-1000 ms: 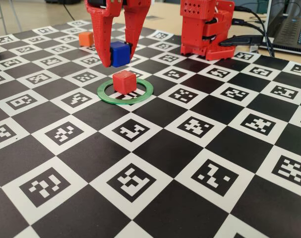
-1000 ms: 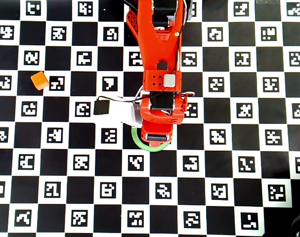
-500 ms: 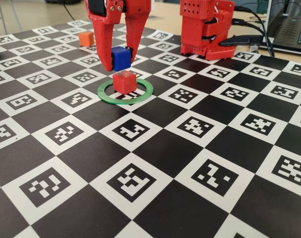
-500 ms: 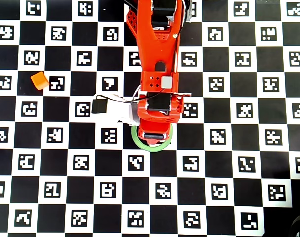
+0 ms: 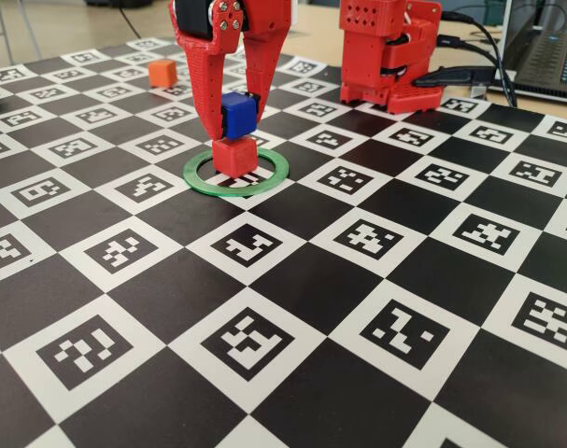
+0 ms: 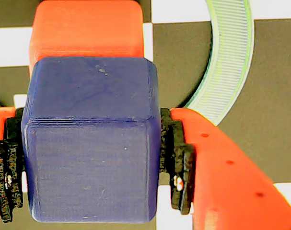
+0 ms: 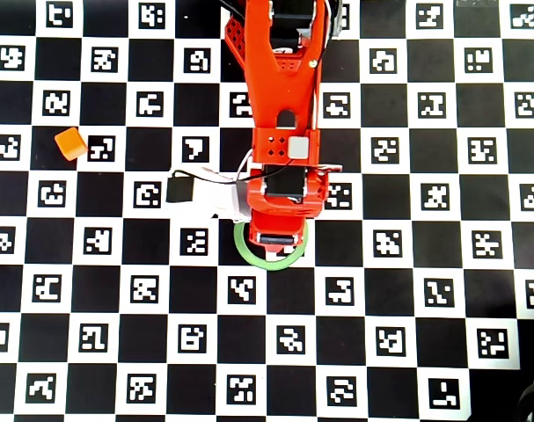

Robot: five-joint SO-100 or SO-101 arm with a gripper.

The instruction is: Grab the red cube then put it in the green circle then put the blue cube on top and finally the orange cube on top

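Overhead, arm [image 7: 280,97] hides cubes — orange cube [image 7: 70,142] apart

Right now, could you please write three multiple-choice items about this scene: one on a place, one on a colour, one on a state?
1. Where is the red cube?
A. inside the green circle
B. beside the orange cube
C. off the board

2. What colour is the cube that the gripper holds?
A. orange
B. green
C. blue

3. What state are the jaws in?
A. wide open
B. shut on the blue cube
C. shut on nothing

Answers: 1 A, the fixed view shows the ring around it. 2 C, the wrist view shows blue between the pads. 3 B, both pads press its sides.
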